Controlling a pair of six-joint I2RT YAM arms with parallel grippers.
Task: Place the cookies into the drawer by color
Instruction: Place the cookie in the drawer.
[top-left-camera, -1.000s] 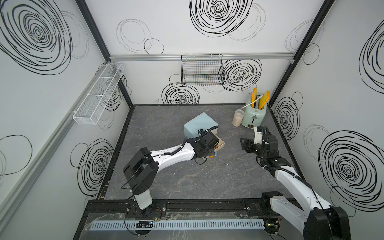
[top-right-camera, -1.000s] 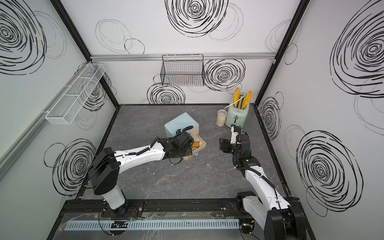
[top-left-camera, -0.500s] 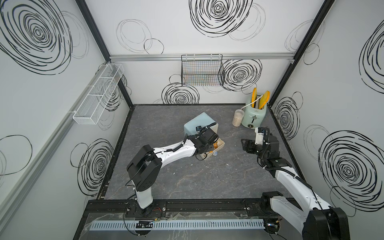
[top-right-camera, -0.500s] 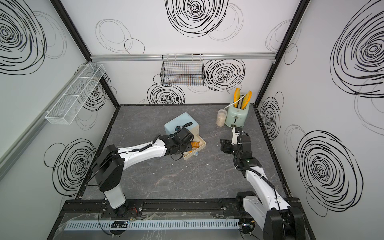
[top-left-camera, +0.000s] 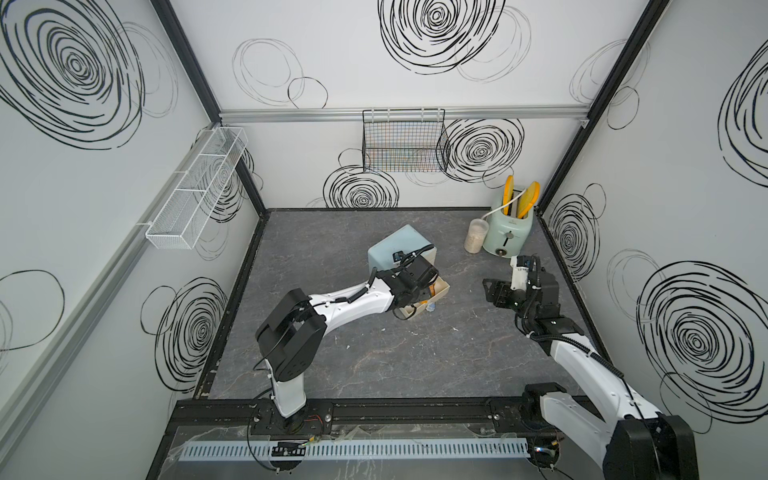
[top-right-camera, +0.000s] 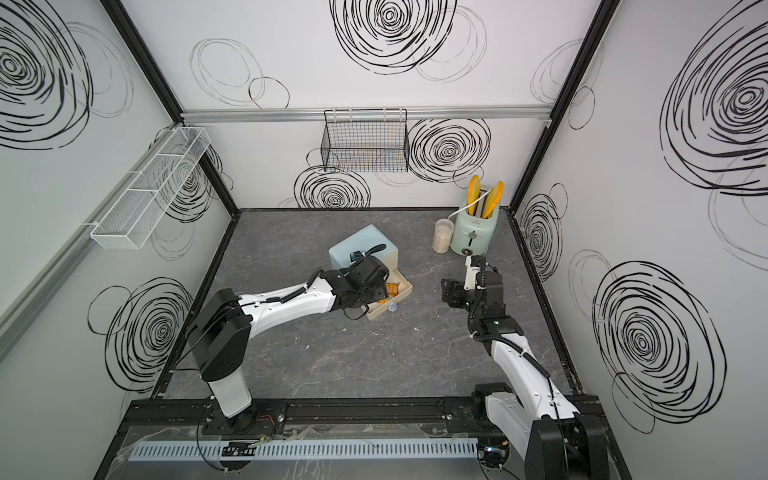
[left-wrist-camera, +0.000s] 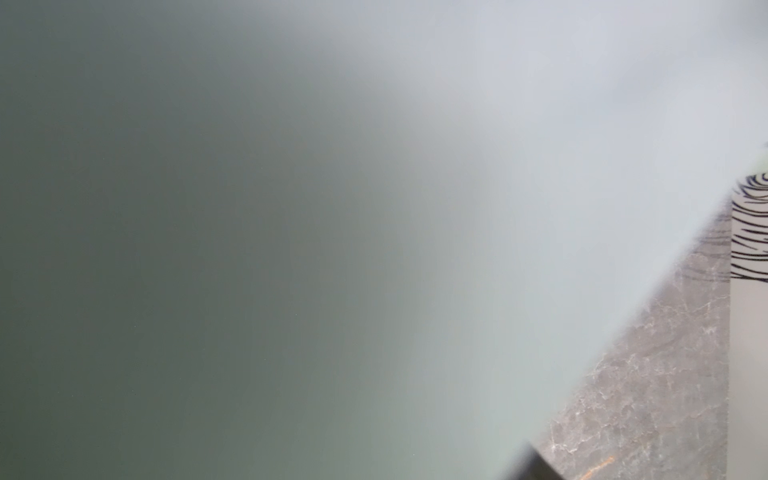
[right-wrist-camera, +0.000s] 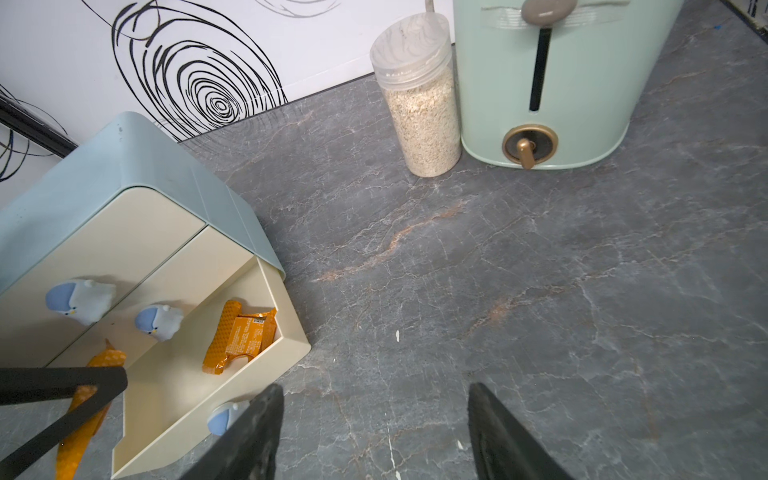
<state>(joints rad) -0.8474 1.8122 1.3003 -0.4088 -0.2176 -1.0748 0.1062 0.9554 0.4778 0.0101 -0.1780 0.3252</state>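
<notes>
one arm (top-right-camera: 291, 301) outstretched, left gripper (right-wrist-camera: 104, 384) over open drawer (right-wrist-camera: 249, 374).

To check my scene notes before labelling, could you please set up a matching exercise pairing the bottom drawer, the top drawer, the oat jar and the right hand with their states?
Things:
1. bottom drawer
2. top drawer
3. oat jar
4. right hand

States:
A. open, holding nothing
B. upright beside the toaster
C. pulled out, orange cookies inside
D. pushed in

Pairs: 1-C, 2-D, 3-B, 4-A
</notes>
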